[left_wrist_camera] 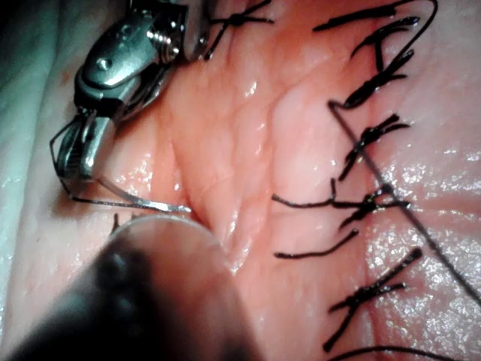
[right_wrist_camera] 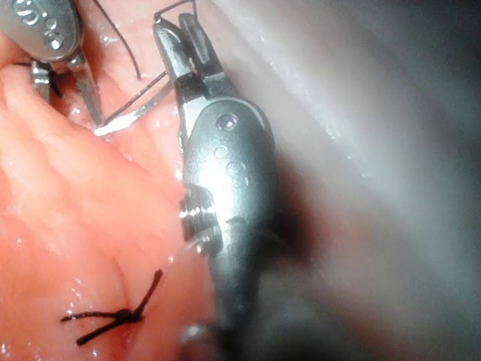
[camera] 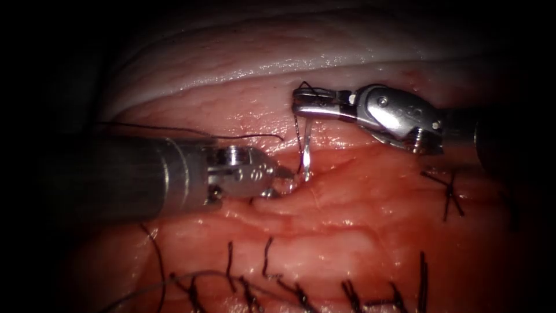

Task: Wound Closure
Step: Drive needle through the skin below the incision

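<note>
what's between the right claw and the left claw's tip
In the endoscope view, the needle spans the gap: the right claw holds its upper end, and it curves down to the tissue beside the left claw.

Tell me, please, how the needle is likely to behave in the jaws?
Probably stiff: the needle keeps its curve hanging from the right tool, tip at the tissue. It looks thin, glossy and wet, so it may swivel or slip.

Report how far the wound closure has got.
Done: tied stitches along the tissue's near edge, another at right. In hand: right tool holds the needle near its thread end, tip at the cut; left tool at the tissue there. Left: the cut, open here.
</note>
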